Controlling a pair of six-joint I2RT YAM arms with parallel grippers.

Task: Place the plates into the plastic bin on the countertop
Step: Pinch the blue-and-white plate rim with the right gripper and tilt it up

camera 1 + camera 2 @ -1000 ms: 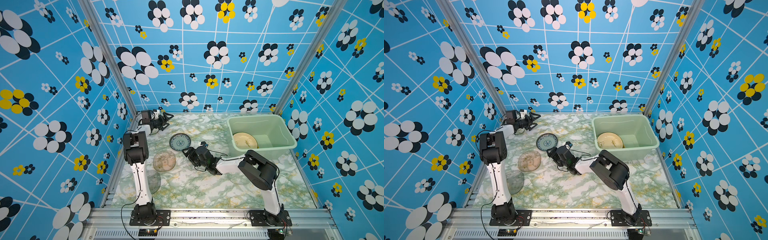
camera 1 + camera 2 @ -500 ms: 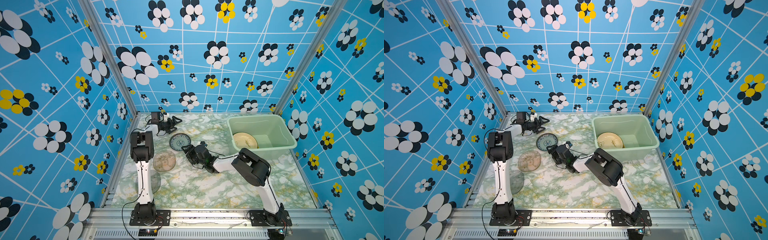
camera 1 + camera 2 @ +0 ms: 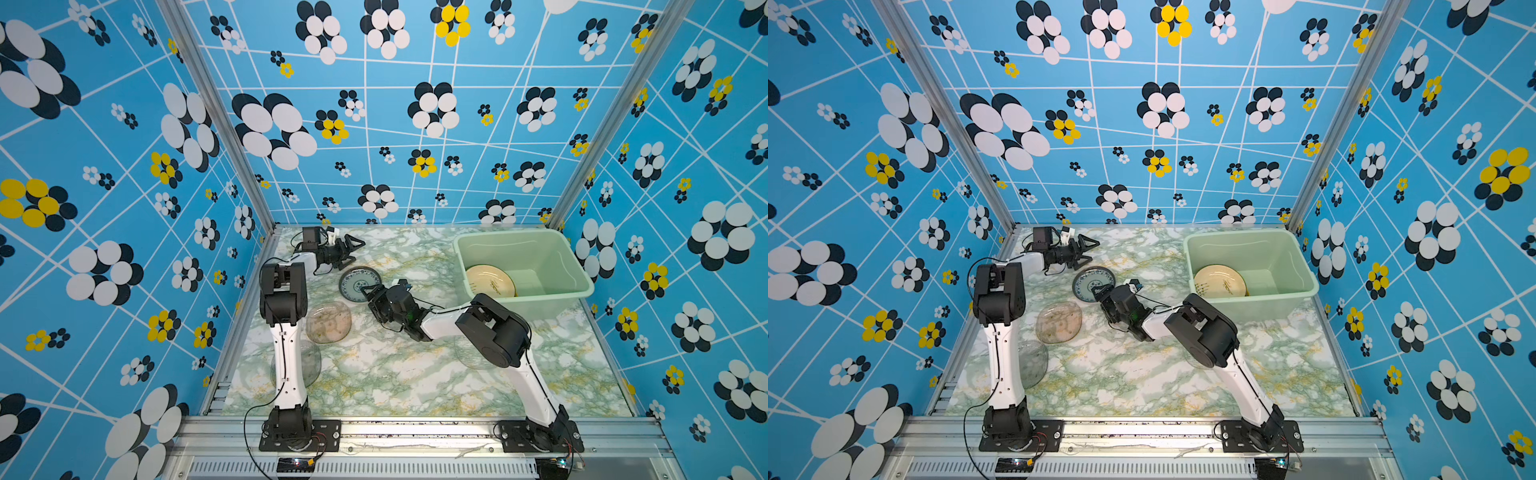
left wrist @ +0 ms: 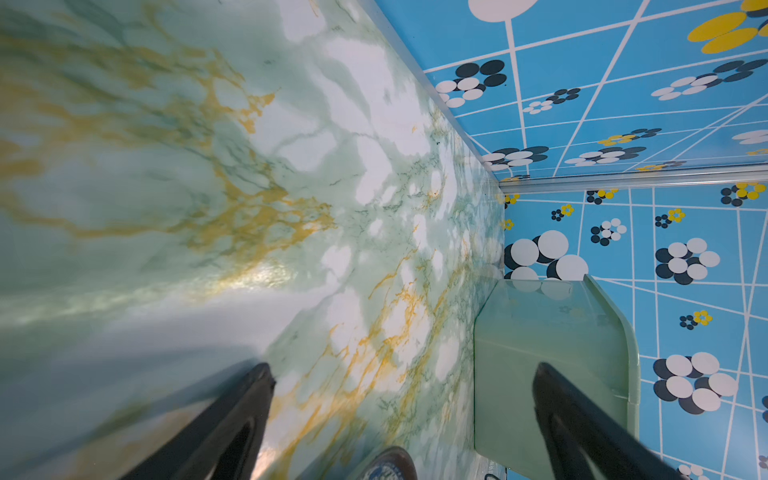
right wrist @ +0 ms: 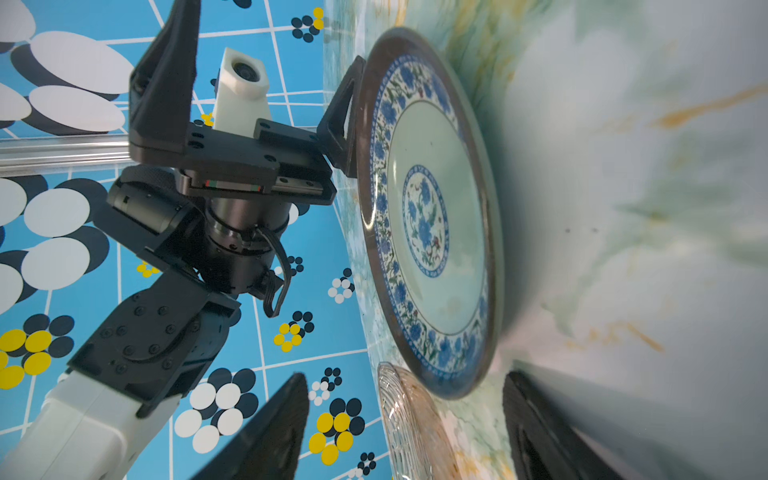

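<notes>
A blue-patterned plate (image 3: 359,282) (image 3: 1093,283) (image 5: 428,216) lies on the countertop (image 3: 395,374). My right gripper (image 3: 370,293) (image 3: 1100,291) (image 5: 405,384) is open at its near rim, which reaches just between the fingertips. My left gripper (image 3: 353,245) (image 3: 1090,245) (image 4: 403,374) stands wide open at the plate's far rim, one finger (image 5: 345,116) close against it. A clear glass plate (image 3: 328,322) (image 5: 411,428) lies beside it. The plastic bin (image 3: 573,286) (image 3: 1304,286) (image 4: 548,365) at the back right holds a beige plate (image 3: 490,282) (image 3: 1220,282).
Another clear plate (image 3: 309,365) (image 3: 1034,363) lies partly under the left arm, and one more (image 3: 467,353) under the right arm's elbow. Blue flowered walls close in the left, back and right sides.
The left arm has swung from the back left corner to the right, bringing its open gripper to the blue plate's far rim. The right gripper has crept closer to the plate.
</notes>
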